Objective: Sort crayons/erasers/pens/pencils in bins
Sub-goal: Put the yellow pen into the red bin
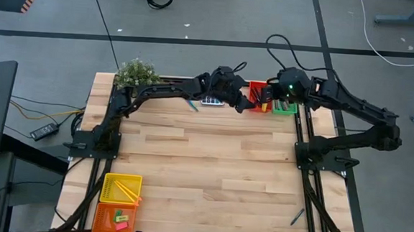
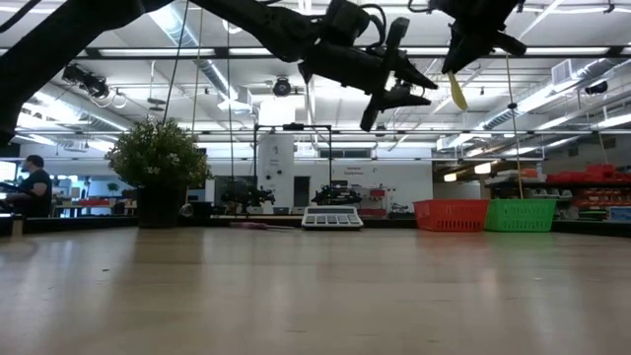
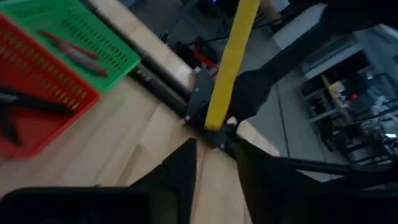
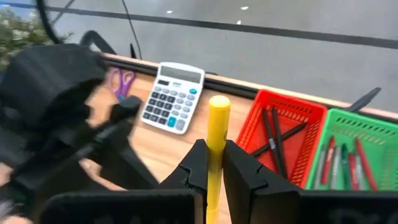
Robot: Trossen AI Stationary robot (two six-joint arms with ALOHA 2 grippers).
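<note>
right pincer (image 4: 211, 165) clamps yellow pen (image 4: 217, 134) above red bin (image 4: 283, 140) | left pincer (image 3: 214, 155) apparently open, empty | 4 bins part-filled; bench nearly cleared

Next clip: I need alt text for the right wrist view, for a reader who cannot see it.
The right gripper holds a yellow pen upright above the wooden table. Beyond it sit a red bin with dark pens, a green bin with crayons, a grey calculator and purple-handled scissors. The left arm is alongside.

Two matte black jointed arms, black cables looping over them, green light glowing on the right wrist
</note>
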